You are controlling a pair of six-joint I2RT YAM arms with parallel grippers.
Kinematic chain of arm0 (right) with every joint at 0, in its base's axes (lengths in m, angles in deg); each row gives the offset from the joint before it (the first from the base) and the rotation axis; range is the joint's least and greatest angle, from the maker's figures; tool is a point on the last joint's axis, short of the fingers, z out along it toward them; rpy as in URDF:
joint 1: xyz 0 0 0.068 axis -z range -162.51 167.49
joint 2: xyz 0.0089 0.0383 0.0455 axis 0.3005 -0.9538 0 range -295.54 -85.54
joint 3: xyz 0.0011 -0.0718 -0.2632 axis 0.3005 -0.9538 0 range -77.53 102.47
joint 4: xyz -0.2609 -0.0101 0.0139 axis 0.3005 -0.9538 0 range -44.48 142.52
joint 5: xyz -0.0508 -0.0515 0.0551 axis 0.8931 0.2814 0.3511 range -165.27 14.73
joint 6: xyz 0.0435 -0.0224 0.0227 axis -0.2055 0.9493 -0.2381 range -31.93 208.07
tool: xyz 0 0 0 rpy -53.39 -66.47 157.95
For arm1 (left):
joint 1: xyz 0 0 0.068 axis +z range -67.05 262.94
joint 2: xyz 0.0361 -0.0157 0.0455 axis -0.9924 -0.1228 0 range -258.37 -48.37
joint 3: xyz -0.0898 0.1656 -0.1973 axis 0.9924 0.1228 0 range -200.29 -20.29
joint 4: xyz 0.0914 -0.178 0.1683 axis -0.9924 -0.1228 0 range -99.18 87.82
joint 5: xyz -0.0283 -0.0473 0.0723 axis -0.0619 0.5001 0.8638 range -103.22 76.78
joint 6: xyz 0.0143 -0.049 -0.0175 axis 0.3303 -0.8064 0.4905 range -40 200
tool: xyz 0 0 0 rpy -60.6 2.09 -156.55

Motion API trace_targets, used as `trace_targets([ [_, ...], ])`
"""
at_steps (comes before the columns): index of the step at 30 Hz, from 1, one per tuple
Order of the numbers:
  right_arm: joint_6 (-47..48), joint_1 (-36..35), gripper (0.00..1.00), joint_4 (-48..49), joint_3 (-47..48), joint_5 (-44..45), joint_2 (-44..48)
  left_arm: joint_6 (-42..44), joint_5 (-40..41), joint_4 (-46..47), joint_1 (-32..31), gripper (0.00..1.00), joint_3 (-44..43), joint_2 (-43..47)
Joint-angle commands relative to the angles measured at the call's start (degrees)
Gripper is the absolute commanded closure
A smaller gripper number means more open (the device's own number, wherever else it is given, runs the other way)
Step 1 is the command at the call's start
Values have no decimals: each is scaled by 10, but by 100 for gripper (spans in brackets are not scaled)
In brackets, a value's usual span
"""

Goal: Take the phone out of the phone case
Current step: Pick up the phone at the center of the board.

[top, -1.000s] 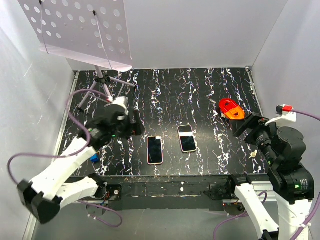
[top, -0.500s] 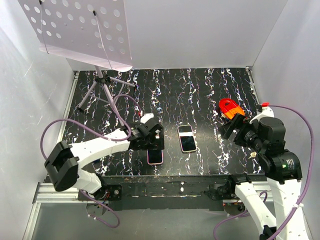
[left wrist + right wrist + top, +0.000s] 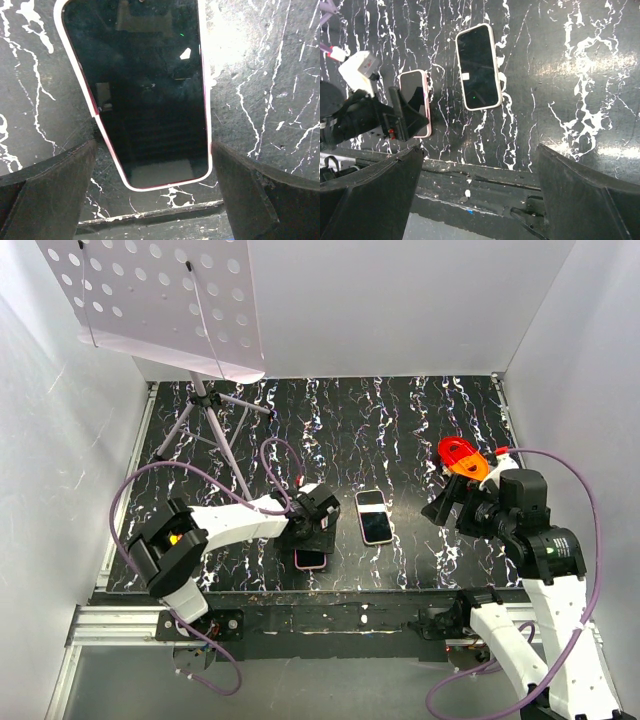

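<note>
A phone in a pink case [image 3: 310,559] lies screen up near the table's front edge. My left gripper [image 3: 317,528] hovers right over its far half, open. In the left wrist view the phone [image 3: 140,90] fills the frame, its near end between the two spread fingers [image 3: 45,195], which do not touch it. A second phone in a cream case [image 3: 374,517] lies to the right. My right gripper [image 3: 447,506] is open and empty, right of both phones. The right wrist view shows the cream-cased phone [image 3: 478,66] and the pink-cased phone [image 3: 414,92].
An orange object [image 3: 462,457] lies at the right, just behind my right gripper. A tripod [image 3: 200,420] carrying a white perforated board [image 3: 160,300] stands at the back left. White walls close in both sides. The table's front edge [image 3: 350,592] runs just below the phones.
My left arm swung right from the table's left side and now sits over the pink-cased phone. My right gripper moved left and a little forward, toward the phones.
</note>
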Motion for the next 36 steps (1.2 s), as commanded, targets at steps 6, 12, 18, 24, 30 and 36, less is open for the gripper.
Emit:
trace_targets([
  [6,21,-3,2,37,-11,-27,-10,25,-37,38,30,0,-26,-38],
  [12,13,-4,1,51,-41,-47,-39,31,-4,20,32,0,-55,-68],
  [18,-12,-46,3,42,-43,3,-75,22,31,4,33,5,-58,-99],
  [24,-75,-151,4,104,-59,19,-113,15,66,3,32,19,-49,-110],
  [30,-105,-221,4,131,-54,48,-152,42,57,33,32,45,-33,-104],
  [36,-106,-258,3,148,-45,54,-179,40,-1,85,36,91,-3,-76],
])
